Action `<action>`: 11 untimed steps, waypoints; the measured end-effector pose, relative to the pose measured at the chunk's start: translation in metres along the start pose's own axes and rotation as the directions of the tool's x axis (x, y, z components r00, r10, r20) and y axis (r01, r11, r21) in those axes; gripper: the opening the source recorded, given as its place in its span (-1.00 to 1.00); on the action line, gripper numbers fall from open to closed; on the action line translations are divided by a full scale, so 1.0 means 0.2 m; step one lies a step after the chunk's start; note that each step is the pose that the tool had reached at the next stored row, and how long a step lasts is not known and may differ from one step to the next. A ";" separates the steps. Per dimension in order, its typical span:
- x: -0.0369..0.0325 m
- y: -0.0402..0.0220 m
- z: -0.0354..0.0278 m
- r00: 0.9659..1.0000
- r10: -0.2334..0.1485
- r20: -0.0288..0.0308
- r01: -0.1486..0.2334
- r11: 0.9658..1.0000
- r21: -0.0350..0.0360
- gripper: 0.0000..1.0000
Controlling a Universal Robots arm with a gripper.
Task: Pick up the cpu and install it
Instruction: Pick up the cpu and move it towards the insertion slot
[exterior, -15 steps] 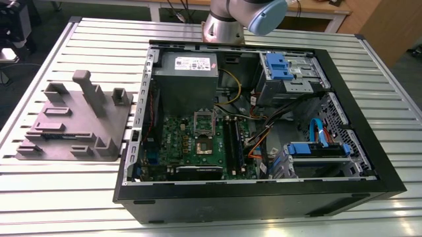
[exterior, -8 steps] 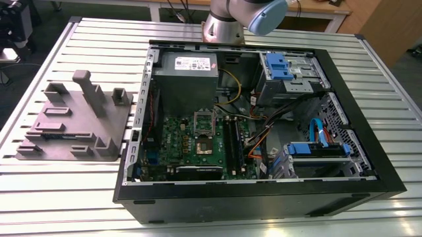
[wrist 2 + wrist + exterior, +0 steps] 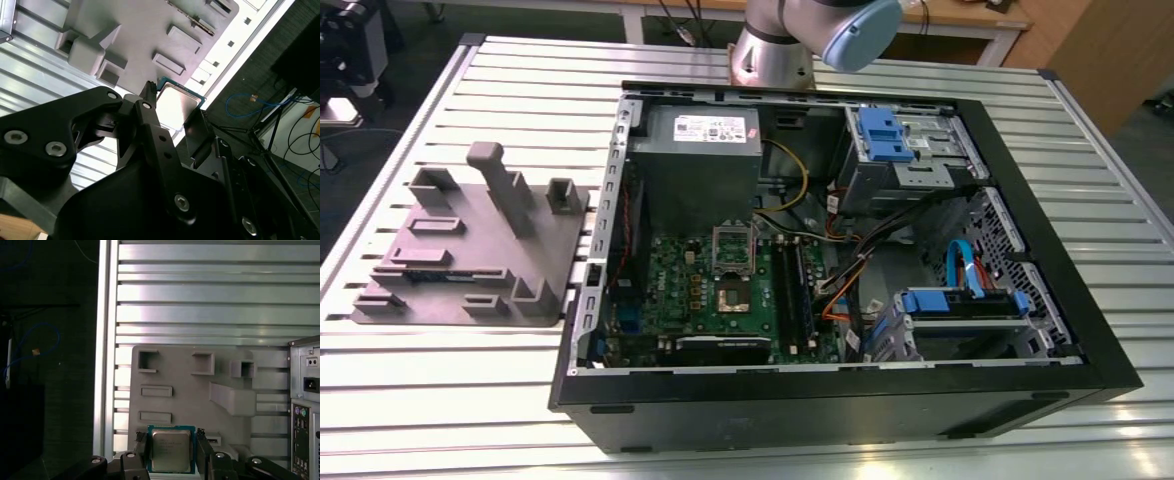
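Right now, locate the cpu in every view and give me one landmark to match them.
First wrist view: the cpu sits clamped between the gripper fingers, with the grey tray behind it.
Second wrist view: the cpu shows its shiny top between those fingers, the grey tray beyond.
Exterior view: the shared landmark, the grey tray, lies on the slatted table, at the exterior view's left of the open computer case.

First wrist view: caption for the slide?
Gripper clamped on the cpu, grey tray and slatted table beyond.
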State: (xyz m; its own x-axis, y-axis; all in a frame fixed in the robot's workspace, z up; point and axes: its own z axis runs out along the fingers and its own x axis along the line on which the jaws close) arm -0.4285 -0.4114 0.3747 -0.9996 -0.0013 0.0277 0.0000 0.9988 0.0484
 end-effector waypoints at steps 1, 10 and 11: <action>0.000 0.000 0.000 1.000 0.000 0.000 0.000 1.000 0.000 -0.06; -0.012 0.000 0.000 1.000 0.000 0.000 0.000 1.000 0.000 -0.06; -0.015 0.000 -0.001 1.000 0.000 0.000 0.000 1.000 0.000 -0.06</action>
State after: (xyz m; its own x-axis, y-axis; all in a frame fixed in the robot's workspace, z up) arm -0.4255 -0.4114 0.3748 -0.9996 -0.0014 0.0278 -0.0001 0.9988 0.0484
